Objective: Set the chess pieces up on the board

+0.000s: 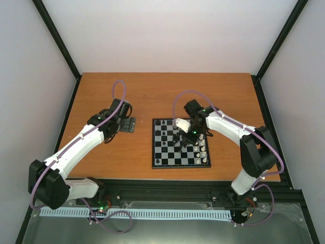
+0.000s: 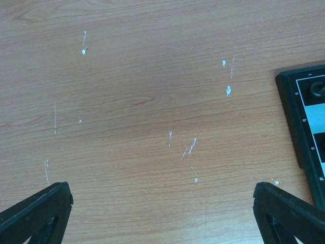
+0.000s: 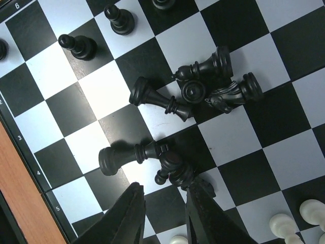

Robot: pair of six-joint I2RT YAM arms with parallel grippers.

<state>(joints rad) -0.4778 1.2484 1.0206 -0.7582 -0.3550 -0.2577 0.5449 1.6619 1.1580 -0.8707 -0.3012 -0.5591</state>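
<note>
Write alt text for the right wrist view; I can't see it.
Right pincer, fingers narrowly apart, enters from the bottom edge beside toppled black chess pieces lying on the board. Black pawns stand upper left; white pieces stand lower right.

Scratched brown wooden table (image 2: pixel 142 76). Left claw (image 2: pixel 161 195) hovers above it, jaws spread wide. Corner of black-bordered checkered chessboard (image 2: pixel 290 101) at right edge.

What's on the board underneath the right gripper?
Several toppled black chess pieces lie on the board's middle squares. One small black piece sits right at the right gripper's tips. The squares beneath its fingers are covered, so anything there is hidden.
</note>
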